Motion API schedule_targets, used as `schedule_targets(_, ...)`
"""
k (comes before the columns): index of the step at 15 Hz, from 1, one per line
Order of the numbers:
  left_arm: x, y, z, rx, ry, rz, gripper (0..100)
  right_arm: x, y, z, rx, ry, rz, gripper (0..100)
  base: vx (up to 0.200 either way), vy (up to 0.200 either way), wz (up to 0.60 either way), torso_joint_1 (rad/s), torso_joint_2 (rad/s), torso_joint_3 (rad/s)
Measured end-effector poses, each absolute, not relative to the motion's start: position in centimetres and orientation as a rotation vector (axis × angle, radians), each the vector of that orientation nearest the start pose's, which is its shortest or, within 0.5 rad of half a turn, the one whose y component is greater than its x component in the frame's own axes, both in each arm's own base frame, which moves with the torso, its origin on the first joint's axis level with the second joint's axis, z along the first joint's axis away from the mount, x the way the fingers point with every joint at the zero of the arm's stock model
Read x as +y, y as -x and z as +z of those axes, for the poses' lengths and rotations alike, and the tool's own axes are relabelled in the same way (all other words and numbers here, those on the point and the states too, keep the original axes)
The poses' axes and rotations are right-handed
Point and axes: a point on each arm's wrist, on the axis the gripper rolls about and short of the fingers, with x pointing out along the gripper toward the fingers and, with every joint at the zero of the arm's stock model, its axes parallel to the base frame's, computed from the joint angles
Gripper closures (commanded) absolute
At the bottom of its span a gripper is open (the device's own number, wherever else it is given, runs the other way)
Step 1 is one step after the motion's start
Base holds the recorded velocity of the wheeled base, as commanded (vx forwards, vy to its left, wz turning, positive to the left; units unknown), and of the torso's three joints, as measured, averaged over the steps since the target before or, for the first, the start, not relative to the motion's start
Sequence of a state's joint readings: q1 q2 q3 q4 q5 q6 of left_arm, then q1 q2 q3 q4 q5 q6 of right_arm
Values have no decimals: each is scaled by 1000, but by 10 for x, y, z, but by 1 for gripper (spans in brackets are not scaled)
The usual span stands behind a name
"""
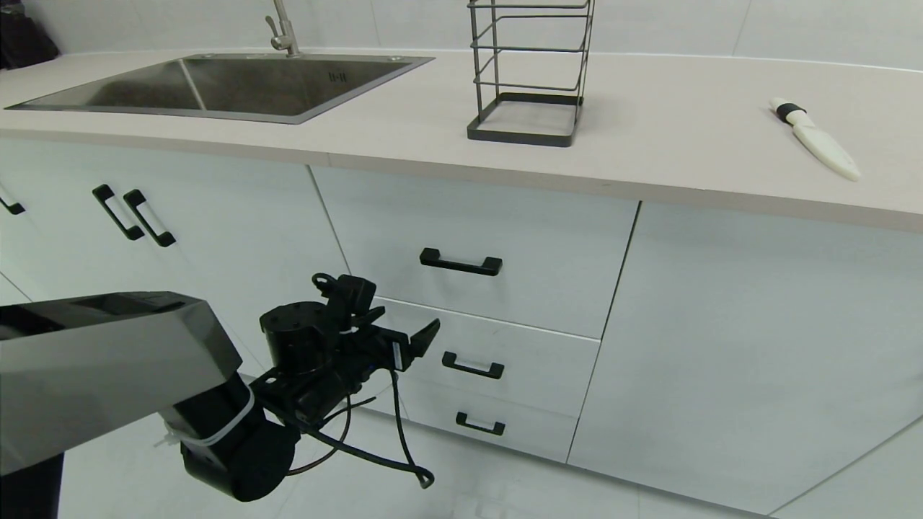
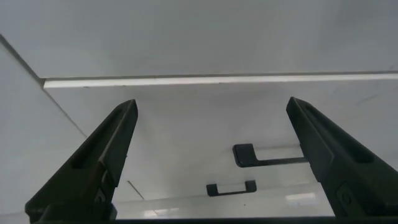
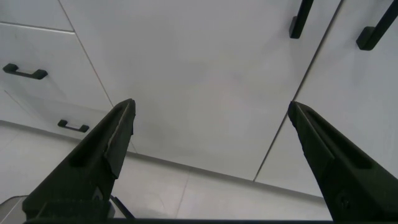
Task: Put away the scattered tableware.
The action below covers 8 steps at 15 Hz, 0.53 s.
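Knife lies flat at far right of surface, untouched, well apart from wire rack. Rack holds nothing; sink likewise. Drawers shut, contents hidden. Left pincer sits low, near middle drawer handle, jaws spread, empty. Right pincer also spread, empty, facing cabinet doors. Judged step: early, probably opening drawer for storage. Next: align jaws across handle bar, close, pull straight out.

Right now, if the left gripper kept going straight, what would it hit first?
Probably the middle drawer, near its handle. The left gripper points at it, fingers open, nothing between; the gap is hard to judge.
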<state>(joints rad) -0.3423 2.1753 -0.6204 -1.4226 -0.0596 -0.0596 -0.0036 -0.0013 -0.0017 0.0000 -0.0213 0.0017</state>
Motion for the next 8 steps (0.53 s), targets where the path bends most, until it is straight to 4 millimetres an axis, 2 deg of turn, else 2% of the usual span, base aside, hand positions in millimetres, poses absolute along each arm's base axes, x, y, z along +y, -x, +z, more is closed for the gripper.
schedule_targets(2,-117,-323,61,149,39,-399,0,0,23,76,-3,-2,-24,0,0,0,0,0,0,0)
schedule_targets(5,-109,-299,65,183,32,-420,0,0,23,76,-3,-2,-24,0,0,0,0,0,0,0)
schedule_targets(8,-97,-264,87,165,32,-432,0,0,23,76,-3,-2,-25,0,0,0,0,0,0,0)
